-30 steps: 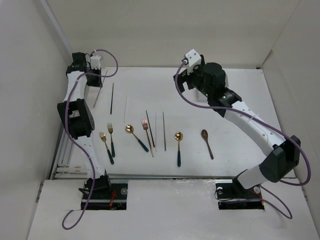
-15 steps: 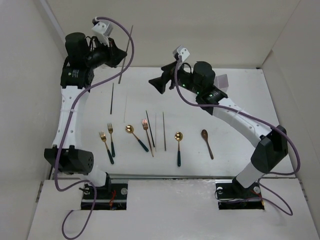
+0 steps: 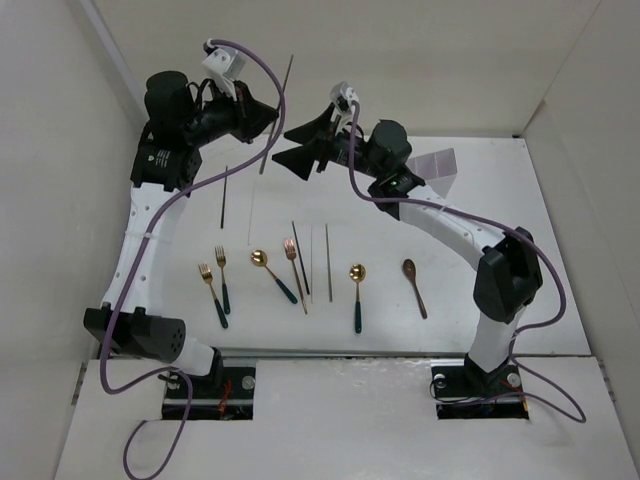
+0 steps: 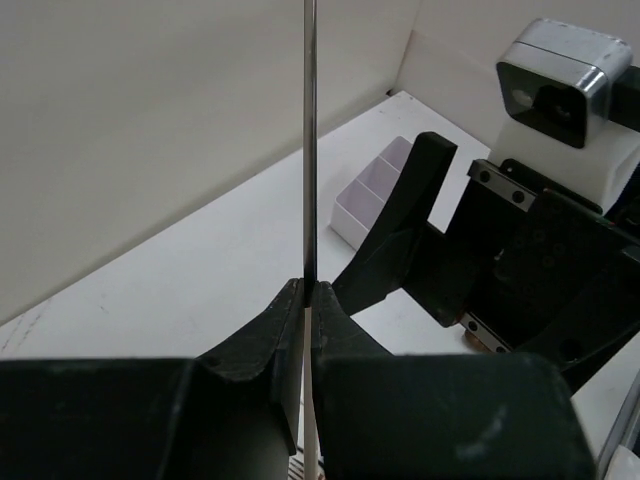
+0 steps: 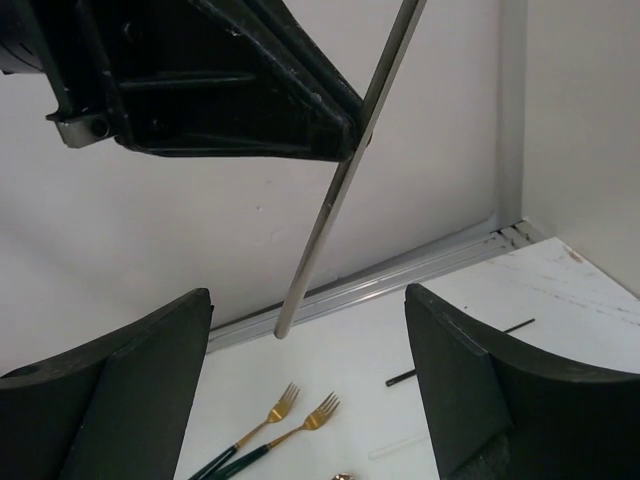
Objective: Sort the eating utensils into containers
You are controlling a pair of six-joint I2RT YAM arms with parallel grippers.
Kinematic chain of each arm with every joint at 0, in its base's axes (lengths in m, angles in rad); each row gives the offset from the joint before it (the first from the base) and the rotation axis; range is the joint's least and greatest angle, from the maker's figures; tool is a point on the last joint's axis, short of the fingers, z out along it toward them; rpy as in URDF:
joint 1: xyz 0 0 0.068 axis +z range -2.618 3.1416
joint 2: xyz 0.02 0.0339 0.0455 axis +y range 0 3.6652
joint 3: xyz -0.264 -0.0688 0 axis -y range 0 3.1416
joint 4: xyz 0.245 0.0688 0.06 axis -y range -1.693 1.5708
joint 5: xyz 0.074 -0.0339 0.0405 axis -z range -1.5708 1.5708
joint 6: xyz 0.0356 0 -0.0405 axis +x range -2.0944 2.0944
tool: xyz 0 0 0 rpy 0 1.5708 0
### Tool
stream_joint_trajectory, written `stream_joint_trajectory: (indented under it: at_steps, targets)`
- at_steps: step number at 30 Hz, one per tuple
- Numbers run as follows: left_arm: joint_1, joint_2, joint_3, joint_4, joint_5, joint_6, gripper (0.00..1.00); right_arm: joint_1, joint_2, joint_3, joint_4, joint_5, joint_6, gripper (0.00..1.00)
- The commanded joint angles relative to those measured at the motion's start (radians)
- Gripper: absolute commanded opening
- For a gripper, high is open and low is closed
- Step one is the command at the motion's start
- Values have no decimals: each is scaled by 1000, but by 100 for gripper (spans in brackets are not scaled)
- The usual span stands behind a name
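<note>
The left gripper point(image 3: 270, 117) pinches a thin silvery metal chopstick point(image 3: 286, 78) near its middle, holding it aloft. The right gripper point(image 3: 297, 147), jaws spread wide, faces the stick's lower end. The small white divided box point(image 3: 441, 164) sits behind the right gripper.

No writing, label, brand, number or sign can be read, neither on the wrist camera point(image 4: 565, 75) nor on the box point(image 4: 352, 212).

The chopstick point(image 4: 310, 130) is smooth, silvery metal with a dull sheen. The jaws of the left gripper point(image 4: 308, 300) are matt black plastic. The surface point(image 3: 385, 300) is matt white. The forks point(image 5: 287, 397) have glossy gold metal heads.
</note>
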Motion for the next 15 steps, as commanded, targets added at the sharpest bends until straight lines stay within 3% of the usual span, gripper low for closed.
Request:
stream_joint_trajectory:
  at_steps: [1, 9, 12, 15]
  targets:
    - [-23, -52, -16, 32, 23, -16, 0, 12, 6, 60, 101, -31, 57, 82]
    - [-41, -61, -50, 23, 23, -7, 0, 12, 49, 78, 110, -16, 88, 75]
    - [-52, -61, -50, 13, 23, -16, 0, 12, 58, 78, 110, 5, 88, 66]
    - [-52, -61, -50, 13, 23, -16, 0, 12, 67, 78, 110, 15, 88, 51]
